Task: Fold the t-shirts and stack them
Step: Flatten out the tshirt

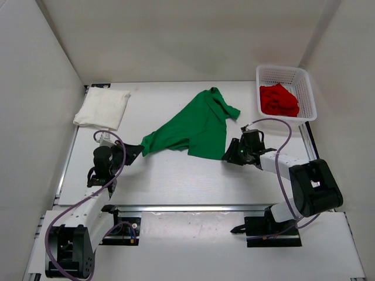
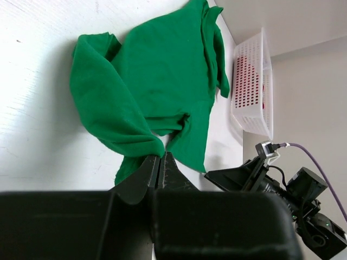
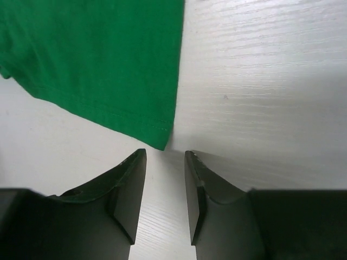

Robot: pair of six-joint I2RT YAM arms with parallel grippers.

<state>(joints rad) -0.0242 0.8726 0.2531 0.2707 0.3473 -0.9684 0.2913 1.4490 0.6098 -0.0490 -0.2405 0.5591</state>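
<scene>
Pinches a corner of the green t-shirt (image 1: 193,126) in the clenched left gripper (image 2: 161,157), cloth spread on the table (image 1: 176,181). Holds the right gripper (image 3: 165,154) released, jaws apart just beside the hem. Shows the white t-shirt (image 1: 102,108) folded far-left, red t-shirt (image 1: 278,99) in the basket (image 1: 309,88).

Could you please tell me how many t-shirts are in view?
3. The white t-shirt lies folded far left, the green t-shirt is spread mid-table, and the red t-shirt sits bunched in the far-right basket, which may hide more.
</scene>
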